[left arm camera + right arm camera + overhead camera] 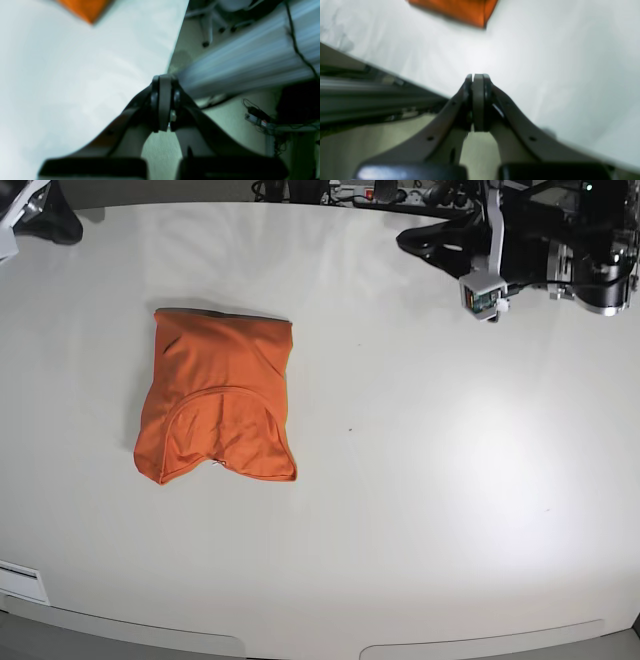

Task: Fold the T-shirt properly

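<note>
Two grippers, both pressed shut on nothing, hang at the table edges with no cloth between them. In the left wrist view the left gripper (163,105) fills the lower centre, pads flat together, over the table's (62,82) corner with floor and a blurred rail to the right; only a tip of the shirt (85,10) shows at the top left. In the right wrist view the right gripper (478,102) sits lower centre, likewise clamped on air, and the shirt corner is at the top centre, well apart from it.

In the base view the shirt (218,410) lies left of centre as a rough square bundle. Its lower hem flares, one lower corner pokes out, and a curved seam ridges the middle, so the fold looks done but untidy.

The risks, as I judge them:
- Going back to neaten it could drag the thin fabric and open the layers.
- A pinch could catch only the top layer and peel it up.
- Left alone, the flared hem may count as a poor fold.
</note>
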`<action>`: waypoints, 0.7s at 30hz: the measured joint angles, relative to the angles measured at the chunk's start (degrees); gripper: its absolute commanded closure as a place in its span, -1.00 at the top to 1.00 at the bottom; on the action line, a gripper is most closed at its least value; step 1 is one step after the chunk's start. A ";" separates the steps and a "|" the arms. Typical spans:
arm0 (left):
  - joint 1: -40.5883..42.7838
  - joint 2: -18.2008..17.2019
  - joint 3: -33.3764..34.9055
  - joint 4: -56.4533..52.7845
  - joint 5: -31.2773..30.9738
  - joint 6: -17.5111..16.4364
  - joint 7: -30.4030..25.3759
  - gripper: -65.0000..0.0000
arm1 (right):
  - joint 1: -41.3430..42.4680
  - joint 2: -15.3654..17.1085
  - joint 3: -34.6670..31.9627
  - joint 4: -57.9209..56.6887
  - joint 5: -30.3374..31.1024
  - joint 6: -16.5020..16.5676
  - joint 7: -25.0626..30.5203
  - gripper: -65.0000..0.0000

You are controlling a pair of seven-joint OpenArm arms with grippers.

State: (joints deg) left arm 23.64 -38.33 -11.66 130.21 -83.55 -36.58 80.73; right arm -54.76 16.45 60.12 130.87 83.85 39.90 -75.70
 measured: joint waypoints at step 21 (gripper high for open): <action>40.15 3.26 -28.15 4.07 -0.09 1.64 -0.79 -1.00 | -16.74 -9.16 9.27 -0.28 0.22 -0.44 -4.72 -1.00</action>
State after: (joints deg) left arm 63.79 -35.07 -39.81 134.28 -83.64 -34.94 79.94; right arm -71.50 7.29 69.38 130.58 84.07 39.46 -80.42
